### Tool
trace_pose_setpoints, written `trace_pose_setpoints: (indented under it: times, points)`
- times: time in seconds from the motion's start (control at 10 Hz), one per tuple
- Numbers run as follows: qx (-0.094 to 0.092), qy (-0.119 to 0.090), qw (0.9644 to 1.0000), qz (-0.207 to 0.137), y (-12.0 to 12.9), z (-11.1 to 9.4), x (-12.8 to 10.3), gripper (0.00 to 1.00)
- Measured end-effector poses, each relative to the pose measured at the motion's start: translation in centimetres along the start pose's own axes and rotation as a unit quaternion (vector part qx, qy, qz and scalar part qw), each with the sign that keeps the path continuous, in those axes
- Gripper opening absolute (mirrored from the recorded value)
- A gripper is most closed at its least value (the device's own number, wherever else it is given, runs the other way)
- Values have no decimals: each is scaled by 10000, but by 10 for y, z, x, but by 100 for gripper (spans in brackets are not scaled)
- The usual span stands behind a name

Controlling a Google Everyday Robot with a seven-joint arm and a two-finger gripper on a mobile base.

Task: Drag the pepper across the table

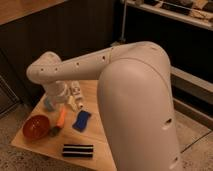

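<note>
**Camera view: gripper at left, pepper beside bowl**

In the left half of the frame, a table [90,102] of light wooden planks, seen from above at an angle. Across the middle, a thick white arm [90,62], running from a bulky white housing at right to an elbow at upper left, then bending down toward the tabletop. At its end, the gripper [67,97], over the far-left part of the table, beyond the upper tip of the pepper. Released or clenched: cannot tell. Contact with the pepper: cannot tell either.

Lower left, the pepper [60,119]: slender, orange, flat on the wood, lying on a slant with the dark stem end toward the bottom left and the thin tip toward the gripper. Just left of it, a round red bowl [35,127], near the table's left corner and close to the stem end, perhaps touching. Just right of the pepper, a blue sponge [82,120], apart from it by a narrow strip of wood. Nearer the bottom edge, below the sponge, a dark striped flat item [77,150], apart from the pepper. Left of the gripper, a small teal thing [48,105], kind unclear. Beyond the table, dark cabinet fronts.
</note>
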Motion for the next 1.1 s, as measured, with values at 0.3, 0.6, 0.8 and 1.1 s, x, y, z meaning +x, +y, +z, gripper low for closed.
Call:
trace_pose_setpoints:
  times: [0.3, 0.6, 0.8, 1.1]
  points:
    - [0, 1, 10000, 0, 0, 0, 0, 65]
    - [0, 98, 10000, -16, 0, 5, 7, 65]
    - [-23, 66, 10000, -28, 2, 4, 6, 65]
    - [-21, 67, 10000, -33, 2, 4, 6, 65]
